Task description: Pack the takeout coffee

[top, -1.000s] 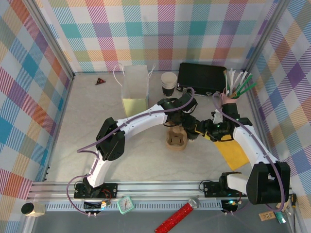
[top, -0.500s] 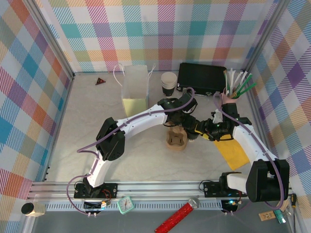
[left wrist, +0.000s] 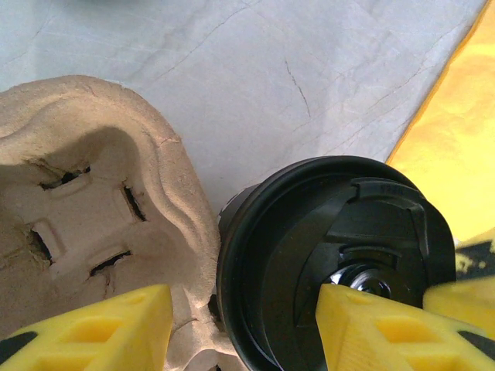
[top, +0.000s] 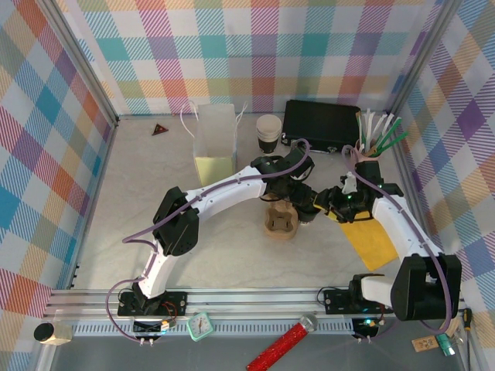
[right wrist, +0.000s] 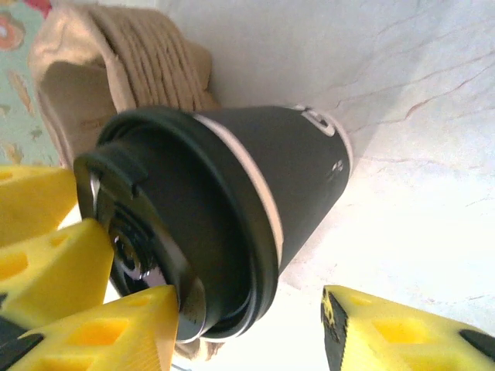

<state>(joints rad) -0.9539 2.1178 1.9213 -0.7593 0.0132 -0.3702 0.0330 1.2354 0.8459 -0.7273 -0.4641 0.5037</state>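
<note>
The takeout coffee (top: pixel 307 211), a dark cup with a black lid (left wrist: pixel 309 255), stands on the table right beside the brown pulp cup carrier (top: pixel 280 224). In the right wrist view the cup (right wrist: pixel 255 178) leans against the carrier (right wrist: pixel 131 54). My left gripper (left wrist: pixel 244 332) hovers open from above, one finger over the carrier wall (left wrist: pixel 93 178) and the other over the lid's middle. My right gripper (right wrist: pixel 251 332) is open round the lid end. Its left finger touches the lid rim; its right finger stands apart from the cup. In the top view both grippers (top: pixel 298 202) (top: pixel 321 207) meet over the cup.
A yellow napkin (top: pixel 371 243) lies just right of the cup. At the back stand a translucent bag (top: pixel 214 143), a lidless paper cup (top: pixel 268 133), a black box (top: pixel 321 124) and a holder of stirrers (top: pixel 379 135). A small red triangle (top: pixel 159 129) lies back left.
The right arm's wrist has shifted a little toward the back. The left arm, the cup and the carrier stay where they were.
</note>
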